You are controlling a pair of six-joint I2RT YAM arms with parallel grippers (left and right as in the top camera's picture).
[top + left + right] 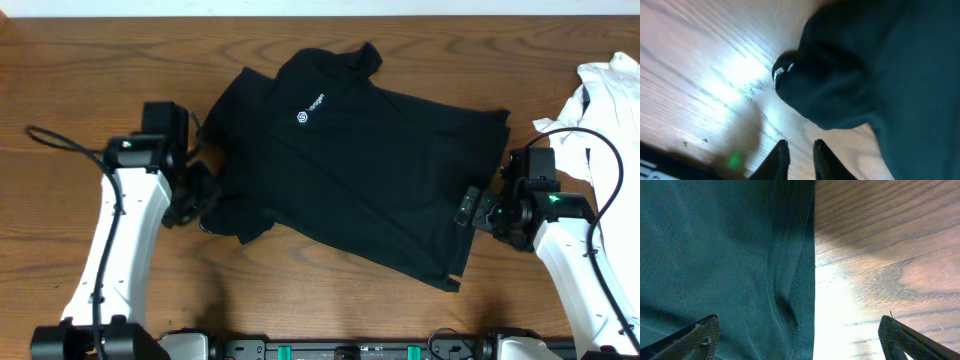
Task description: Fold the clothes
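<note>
Your left gripper (800, 148) is at the bunched sleeve, fingers nearly together with nothing between them. Your right gripper (799, 323) is wide apart, straddling the hem. 1 black T-shirt (370, 180) lies spread and skewed mid-table (100, 70), between the 2 arms. 1 white garment (605, 95) lies crumpled far right, clear of the shirt.

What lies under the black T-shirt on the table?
The black T-shirt lies spread on the wooden table; bare wood shows around its edges. Whether anything else is beneath cannot be seen, because the fabric covers it.
</note>
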